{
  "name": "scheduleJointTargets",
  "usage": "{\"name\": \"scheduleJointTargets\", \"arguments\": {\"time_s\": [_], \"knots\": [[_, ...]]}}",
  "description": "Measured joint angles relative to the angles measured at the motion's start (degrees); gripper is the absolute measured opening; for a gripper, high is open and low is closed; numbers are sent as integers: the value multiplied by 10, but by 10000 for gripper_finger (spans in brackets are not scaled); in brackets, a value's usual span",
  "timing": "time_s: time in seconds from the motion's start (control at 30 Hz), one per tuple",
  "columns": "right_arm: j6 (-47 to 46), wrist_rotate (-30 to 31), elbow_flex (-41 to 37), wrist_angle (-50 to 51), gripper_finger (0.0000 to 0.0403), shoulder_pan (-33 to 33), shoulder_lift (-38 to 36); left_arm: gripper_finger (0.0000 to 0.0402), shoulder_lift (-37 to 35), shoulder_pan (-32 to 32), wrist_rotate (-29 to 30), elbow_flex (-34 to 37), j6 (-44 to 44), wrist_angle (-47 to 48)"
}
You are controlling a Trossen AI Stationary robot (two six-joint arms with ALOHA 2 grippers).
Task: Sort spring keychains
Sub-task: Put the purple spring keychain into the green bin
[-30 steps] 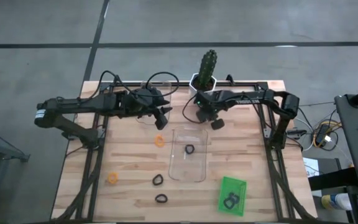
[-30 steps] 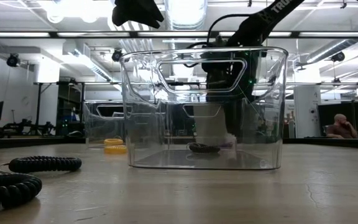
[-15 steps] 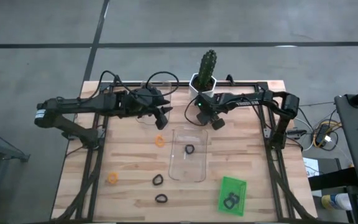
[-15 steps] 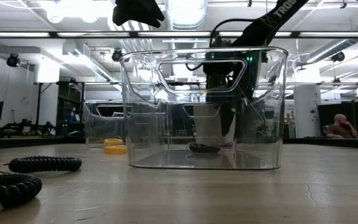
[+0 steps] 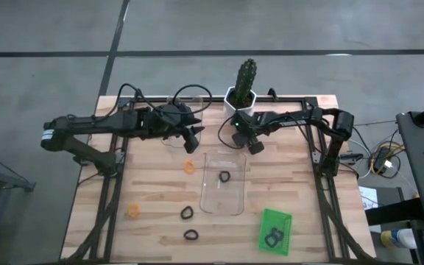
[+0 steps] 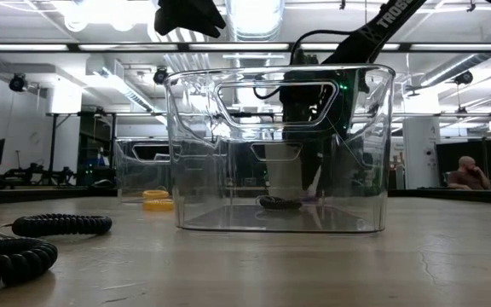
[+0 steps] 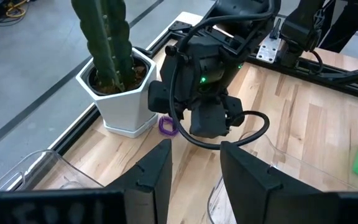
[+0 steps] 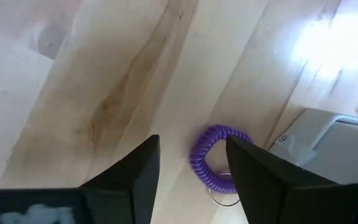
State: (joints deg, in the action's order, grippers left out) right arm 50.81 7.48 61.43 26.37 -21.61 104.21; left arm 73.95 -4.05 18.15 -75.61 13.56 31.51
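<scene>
Right claw [image 5: 247, 140] sits near the far edge of the tabletop [image 5: 300, 213], just in front of the white cactus pot [image 5: 240, 96], fingers spread and empty. In the right wrist view the purple spring keychain [image 8: 215, 157] lies flat on the wood between the two fingers [image 8: 258, 176], touching neither, right up against the base of the pot [image 8: 328, 134]. The left wrist view shows the same purple coil [image 7: 167, 126] just beside the pot [image 7: 124, 96], under the right arm's wrist.

Left claw [image 5: 191, 139] hangs over the far-left part of the tabletop, also released, nothing between its fingers [image 7: 152, 177]; it points toward the right arm.

Clear tray [image 5: 222, 182] stands mid-tabletop with one black spring keychain [image 5: 224, 177] inside; low view shows that coil [image 6: 280, 203] lying on the tray floor. A second clear tray [image 6: 143, 170] shows behind it in the low view.

Rest of the keychains, all loose on the wood:
- orange one [image 5: 189, 166] just left of the clear tray, near its far end
- orange one [image 5: 133, 210] near the left edge
- black one [image 5: 187, 213] left of the tray's near end
- black one [image 5: 191, 235] near the front edge

Green tray [image 5: 274, 230] sits at the front right, tilted relative to the tabletop edges, with a black coil [image 5: 273, 236] in it.
</scene>
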Motion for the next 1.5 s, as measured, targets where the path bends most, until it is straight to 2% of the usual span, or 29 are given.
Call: {"name": "scheduleJointTargets", "arguments": {"time_s": [0.37, 0.57, 1.0, 1.33, 1.5], "knots": [[-16, 3, 2, -1, 177, -1, 20, 128, 0, 0, 0, 0, -3, 1], [-77, 12, 2, 2, 171, -10, 22, 128, 0, 0, 0, 0, -8, 0], [-70, 9, 2, 6, 148, -13, 23, 128, 0, 0, 0, 0, -16, 1], [-102, 52, -1, 20, 103, -7, -9, 129, 0, 0, 0, 0, -16, 1], [-117, 23, 0, 75, 60, -5, -26, 129, 0, 0, 0, 0, -17, 4]]}}
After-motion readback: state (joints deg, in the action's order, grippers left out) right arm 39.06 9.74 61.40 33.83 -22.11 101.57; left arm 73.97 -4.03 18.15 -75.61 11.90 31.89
